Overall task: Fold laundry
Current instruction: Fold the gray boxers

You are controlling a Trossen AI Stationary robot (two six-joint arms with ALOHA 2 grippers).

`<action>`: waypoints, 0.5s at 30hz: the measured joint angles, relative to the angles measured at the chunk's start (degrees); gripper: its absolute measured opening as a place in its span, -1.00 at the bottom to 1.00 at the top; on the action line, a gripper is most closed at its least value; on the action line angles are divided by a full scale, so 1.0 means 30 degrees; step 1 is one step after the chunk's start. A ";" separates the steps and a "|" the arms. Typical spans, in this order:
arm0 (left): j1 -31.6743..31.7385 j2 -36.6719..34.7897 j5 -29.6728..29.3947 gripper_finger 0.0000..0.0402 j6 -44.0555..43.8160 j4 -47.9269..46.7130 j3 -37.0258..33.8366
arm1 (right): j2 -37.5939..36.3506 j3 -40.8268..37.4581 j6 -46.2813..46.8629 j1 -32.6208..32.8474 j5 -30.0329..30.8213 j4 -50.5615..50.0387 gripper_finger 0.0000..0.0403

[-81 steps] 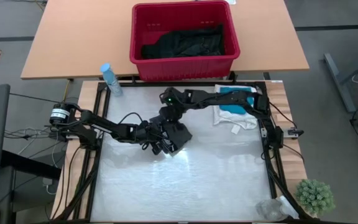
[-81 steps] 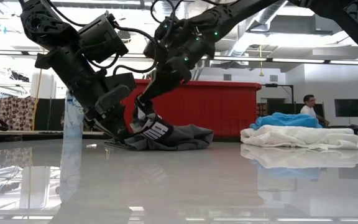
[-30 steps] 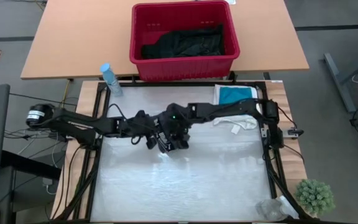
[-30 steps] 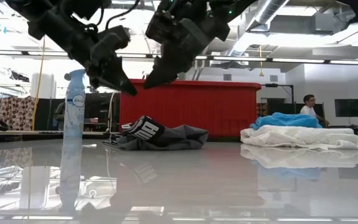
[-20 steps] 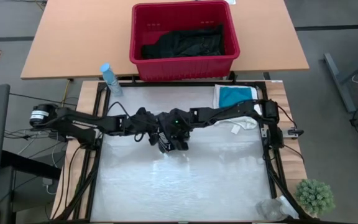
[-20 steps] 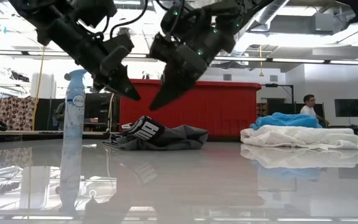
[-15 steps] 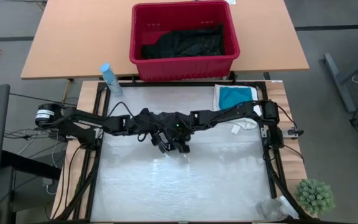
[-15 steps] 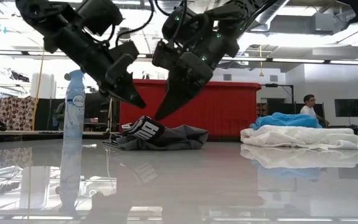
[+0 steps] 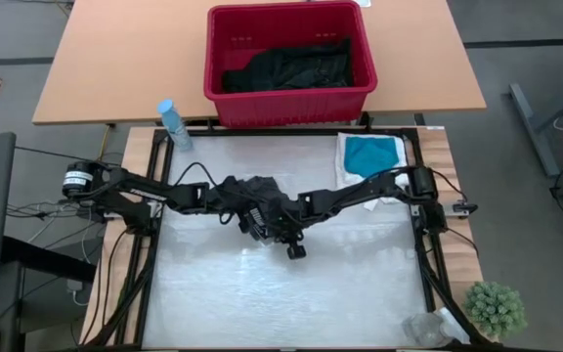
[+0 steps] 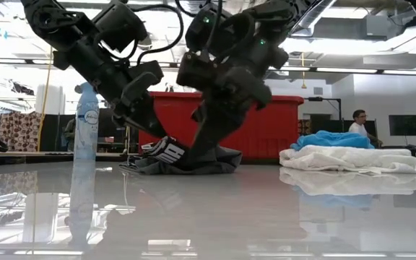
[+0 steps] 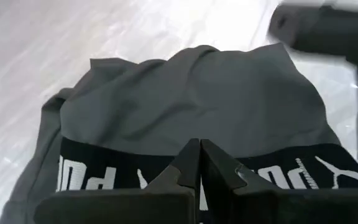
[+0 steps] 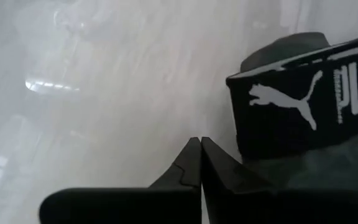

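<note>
Both our grippers, left gripper [image 11: 199,163] and right gripper [image 12: 199,160], are pinched closed on nothing above the crumpled dark grey black-banded garment [image 9: 254,196] mid-table; pressing down closed could shove it askew.

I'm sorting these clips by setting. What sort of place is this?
Probably a robotics lab or workshop, not a home: exposed ceiling ducts, a black metal frame around the white table, and a person at a monitor in the background.
</note>
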 joint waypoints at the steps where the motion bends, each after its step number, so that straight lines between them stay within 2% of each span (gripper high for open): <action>1: 0.0000 0.0000 0.0046 -1.00 -0.0106 -0.0034 0.0000 | -0.0399 -0.0013 0.0036 -0.0007 0.0001 -0.0282 -0.87; 7: -0.0157 -0.0003 -0.0009 -1.00 -0.0710 -0.0243 0.0007 | -0.3797 0.0046 0.0828 -0.0427 0.0185 -0.2657 -0.79; 9: -0.0304 0.0000 -0.0284 -1.00 -0.0716 -0.0058 0.0007 | -0.4620 0.0038 0.1787 -0.0677 0.1515 -0.3255 -0.77; 12: -0.0627 -0.0003 -0.1807 -1.00 -0.0737 0.0395 0.0007 | -0.5118 0.0038 0.3454 -0.1248 0.4515 -0.3439 -0.75; 15: -0.0823 0.0000 -0.2903 -1.00 -0.0782 0.1500 0.0007 | -0.5001 0.0026 0.4421 -0.1987 0.5880 -0.3193 -0.76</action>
